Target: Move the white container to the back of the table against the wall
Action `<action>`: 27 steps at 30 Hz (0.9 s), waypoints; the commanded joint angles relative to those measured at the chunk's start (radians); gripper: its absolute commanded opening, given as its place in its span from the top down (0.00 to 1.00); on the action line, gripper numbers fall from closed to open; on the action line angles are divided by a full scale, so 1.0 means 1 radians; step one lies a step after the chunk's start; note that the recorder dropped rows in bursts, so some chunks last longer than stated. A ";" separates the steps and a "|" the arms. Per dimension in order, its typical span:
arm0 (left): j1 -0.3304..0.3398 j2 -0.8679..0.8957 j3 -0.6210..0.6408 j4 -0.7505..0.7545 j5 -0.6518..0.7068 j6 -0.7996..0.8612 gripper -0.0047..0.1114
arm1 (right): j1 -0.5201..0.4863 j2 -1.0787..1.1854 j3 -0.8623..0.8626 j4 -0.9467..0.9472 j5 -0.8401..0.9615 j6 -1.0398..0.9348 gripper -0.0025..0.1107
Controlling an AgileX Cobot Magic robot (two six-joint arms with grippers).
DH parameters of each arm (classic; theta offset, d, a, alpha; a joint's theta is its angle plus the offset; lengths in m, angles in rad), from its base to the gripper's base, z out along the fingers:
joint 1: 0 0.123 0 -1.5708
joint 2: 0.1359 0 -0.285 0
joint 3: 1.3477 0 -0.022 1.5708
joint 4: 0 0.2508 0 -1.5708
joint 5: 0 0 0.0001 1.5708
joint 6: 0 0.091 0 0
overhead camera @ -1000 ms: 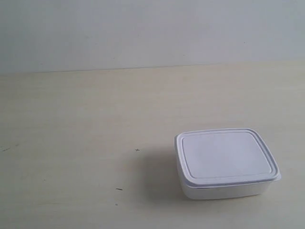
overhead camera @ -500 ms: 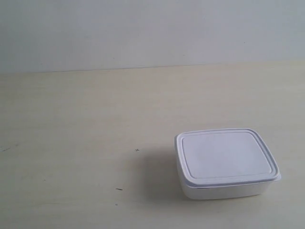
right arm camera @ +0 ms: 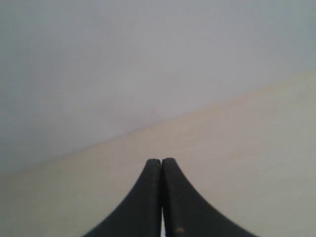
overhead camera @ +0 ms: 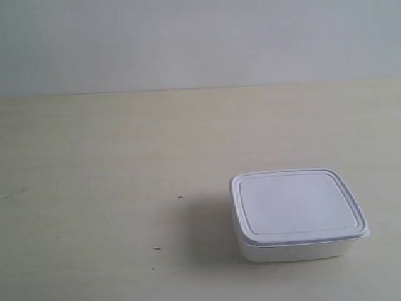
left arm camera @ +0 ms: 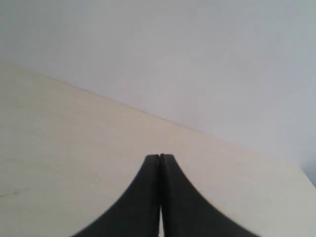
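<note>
The white container (overhead camera: 297,213), lid on, sits on the cream table (overhead camera: 113,163) near the front right of the exterior view, well away from the pale grey wall (overhead camera: 188,44) at the back. No arm shows in the exterior view. My left gripper (left arm camera: 160,157) is shut with nothing between its black fingers, above bare table facing the wall (left arm camera: 197,59). In the same way my right gripper (right arm camera: 161,160) is shut and empty, over bare table (right arm camera: 237,148). The container is out of view in both wrist views.
A few tiny dark specks (overhead camera: 180,197) mark the table left of the container. The table meets the wall along a straight line (overhead camera: 200,89) at the back.
</note>
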 commanded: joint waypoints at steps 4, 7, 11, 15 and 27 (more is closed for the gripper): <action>-0.021 0.292 -0.260 -0.360 0.362 0.337 0.96 | -0.003 0.371 -0.402 0.143 0.458 -0.216 0.98; -0.119 0.323 -0.260 -0.360 0.345 0.362 0.96 | -0.003 0.454 -0.478 0.172 0.523 -0.217 0.98; -0.227 0.360 -0.262 -0.376 0.203 0.439 0.96 | -0.003 0.487 -0.486 0.172 0.528 -0.228 0.98; -0.238 0.446 -0.303 -0.476 0.329 0.626 0.96 | -0.003 0.498 -0.486 0.172 0.515 -0.237 0.98; -0.887 0.789 -0.349 0.028 -0.188 0.201 0.96 | 0.216 0.684 -0.480 0.029 0.557 -0.202 0.98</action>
